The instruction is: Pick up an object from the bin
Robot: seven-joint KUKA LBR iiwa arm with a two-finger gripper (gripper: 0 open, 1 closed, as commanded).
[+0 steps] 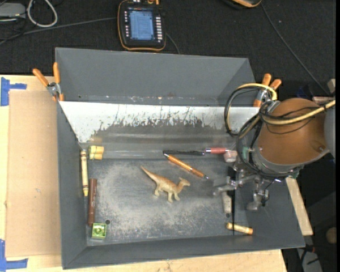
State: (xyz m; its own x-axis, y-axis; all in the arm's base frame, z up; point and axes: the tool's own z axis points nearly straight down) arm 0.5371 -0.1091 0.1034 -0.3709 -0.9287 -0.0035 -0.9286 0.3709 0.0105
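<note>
My gripper [243,200] hangs low over the right side of the bin, open, with nothing between its fingers. One dark finger [227,203] points down on the left and the other finger [259,198] stands to its right. A short yellow crayon stub [239,228] lies on the floor just below and in front of the gripper. An orange pencil [184,166] lies slanted to the gripper's upper left. A tan toy dinosaur [169,186] stands mid-bin, well left of the fingers. A thin black pen with a pink end [197,151] lies along the back wall.
Along the left wall lie a yellow crayon [84,171], a brown pencil [92,202], a small green block [98,230] and a yellow stub [96,151]. The arm's orange cover and cables hang over the bin's right rim.
</note>
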